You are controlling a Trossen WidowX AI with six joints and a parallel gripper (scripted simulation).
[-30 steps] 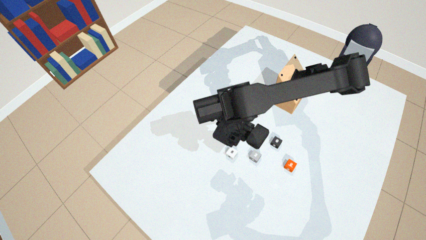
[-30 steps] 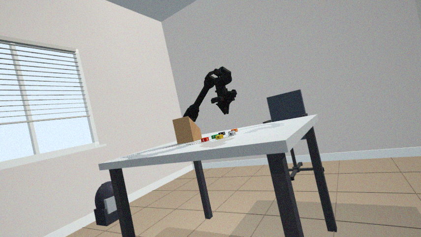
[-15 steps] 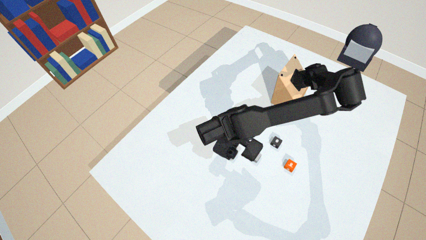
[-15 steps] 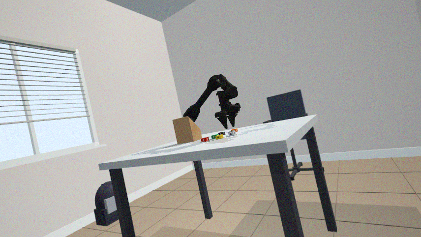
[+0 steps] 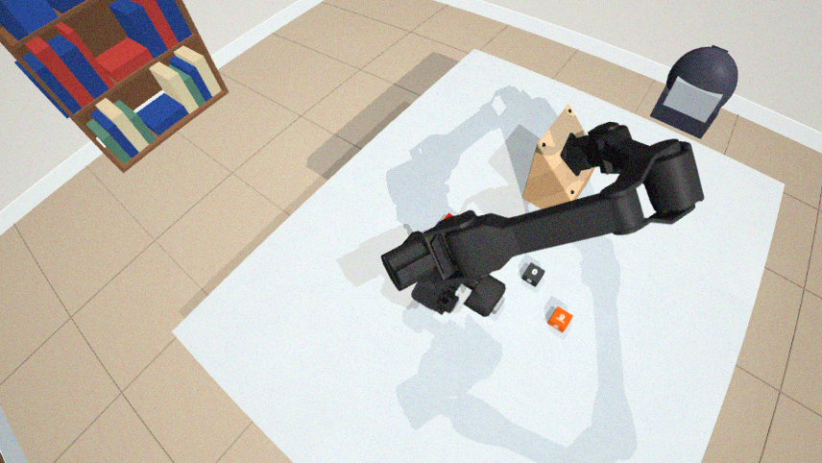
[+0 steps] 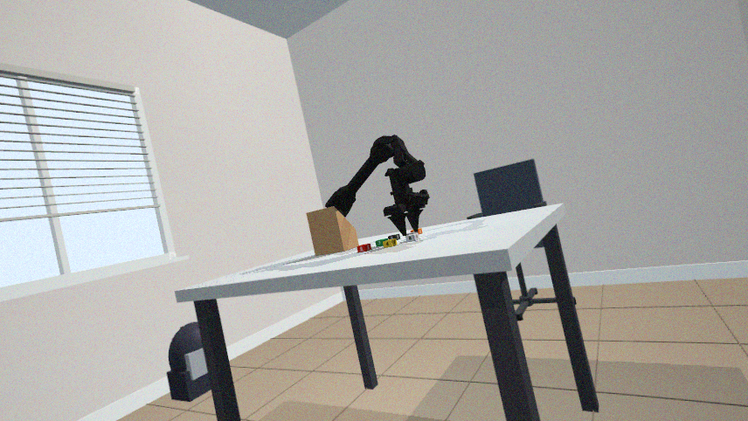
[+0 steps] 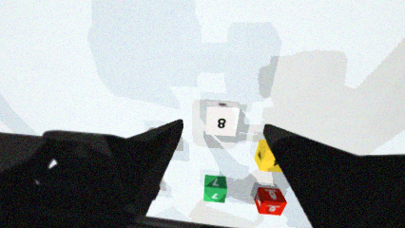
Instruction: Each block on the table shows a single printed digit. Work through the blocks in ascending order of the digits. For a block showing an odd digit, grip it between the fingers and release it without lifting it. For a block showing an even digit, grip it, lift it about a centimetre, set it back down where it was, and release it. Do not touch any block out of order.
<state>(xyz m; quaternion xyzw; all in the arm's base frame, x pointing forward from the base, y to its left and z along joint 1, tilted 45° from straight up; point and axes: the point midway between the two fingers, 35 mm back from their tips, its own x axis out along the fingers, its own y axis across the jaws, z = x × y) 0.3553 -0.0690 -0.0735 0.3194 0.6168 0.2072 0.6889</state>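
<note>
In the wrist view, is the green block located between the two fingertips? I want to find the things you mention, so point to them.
No, the white block point(image 7: 221, 121) lies between them; the green block point(image 7: 215, 189) is lower.

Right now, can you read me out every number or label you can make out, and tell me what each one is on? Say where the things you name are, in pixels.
"8", upside down: the white block point(image 6: 412, 237) point(image 7: 222, 121).
"7", on two faces: the green block point(image 6: 381, 242) point(image 7: 215, 188).
Too small, blurred or cut off to read: the marks on the red point(image 6: 363, 247) point(image 7: 270, 200), yellow point(image 6: 390, 243) point(image 7: 266, 156), black point(image 5: 533, 274) and orange point(image 5: 560, 319) blocks.
</note>
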